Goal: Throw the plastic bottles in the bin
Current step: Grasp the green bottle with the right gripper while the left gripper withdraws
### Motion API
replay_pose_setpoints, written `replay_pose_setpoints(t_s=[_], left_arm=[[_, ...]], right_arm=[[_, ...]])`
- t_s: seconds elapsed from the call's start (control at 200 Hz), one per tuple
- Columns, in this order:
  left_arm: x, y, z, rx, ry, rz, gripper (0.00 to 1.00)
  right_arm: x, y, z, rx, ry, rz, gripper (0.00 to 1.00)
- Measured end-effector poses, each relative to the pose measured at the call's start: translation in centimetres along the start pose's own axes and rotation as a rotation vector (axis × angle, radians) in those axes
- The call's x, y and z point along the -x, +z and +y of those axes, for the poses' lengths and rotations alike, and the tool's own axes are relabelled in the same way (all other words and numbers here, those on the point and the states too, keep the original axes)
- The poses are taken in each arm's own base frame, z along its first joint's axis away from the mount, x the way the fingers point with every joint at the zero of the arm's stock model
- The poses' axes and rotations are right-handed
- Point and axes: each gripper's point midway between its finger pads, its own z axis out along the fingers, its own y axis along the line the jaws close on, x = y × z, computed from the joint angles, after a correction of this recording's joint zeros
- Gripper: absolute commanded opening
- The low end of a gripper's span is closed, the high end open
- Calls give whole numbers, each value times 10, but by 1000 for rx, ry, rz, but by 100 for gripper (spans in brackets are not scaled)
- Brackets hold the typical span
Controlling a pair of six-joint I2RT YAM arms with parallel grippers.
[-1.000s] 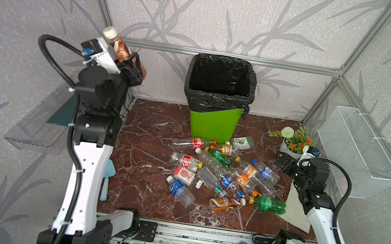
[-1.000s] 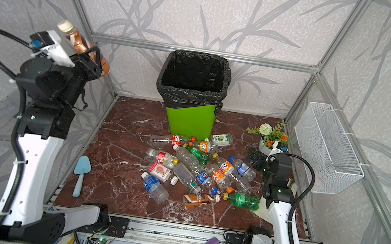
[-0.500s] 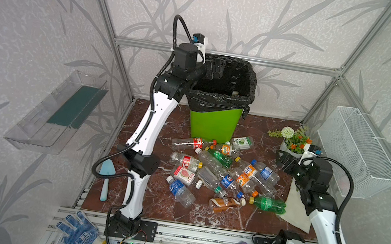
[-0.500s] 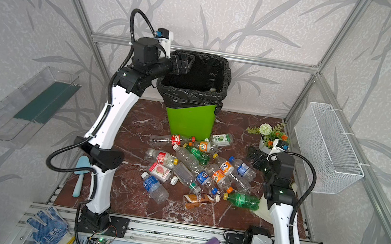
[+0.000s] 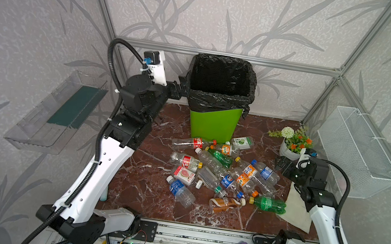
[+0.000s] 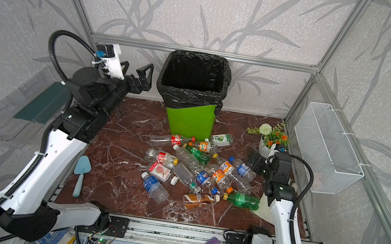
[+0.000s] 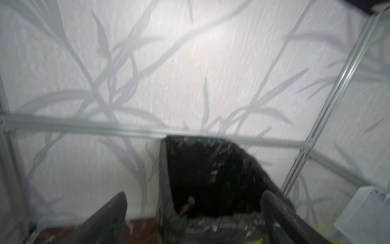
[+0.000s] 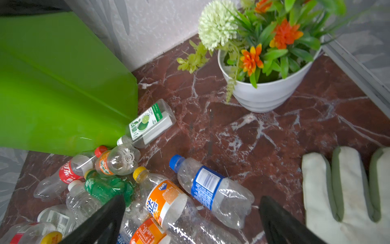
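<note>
the surface (image 5: pixel 152 174) lies bare left of the bottle heap (image 5: pixel 227 181) except for a light blue trowel, while the bin (image 5: pixel 211 123) blocks the back and the flower pot (image 5: pixel 285 152) crowds the far right corner.
</note>
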Motion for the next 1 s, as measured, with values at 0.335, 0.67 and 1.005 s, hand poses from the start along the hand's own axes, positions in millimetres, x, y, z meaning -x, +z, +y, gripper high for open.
replay_pose_setpoints(t_s=[0.335, 0.67, 1.005], left_arm=[[-168, -7, 45, 124, 95, 386, 99], [-186, -26, 55, 154, 142, 422, 99], [-195, -28, 62, 182, 169, 444, 99]], right_arm=[[-38, -19, -21, -97, 203, 85, 98], [-95, -51, -37, -243, 480, 231, 97], [-143, -54, -40, -331, 623, 389, 90]])
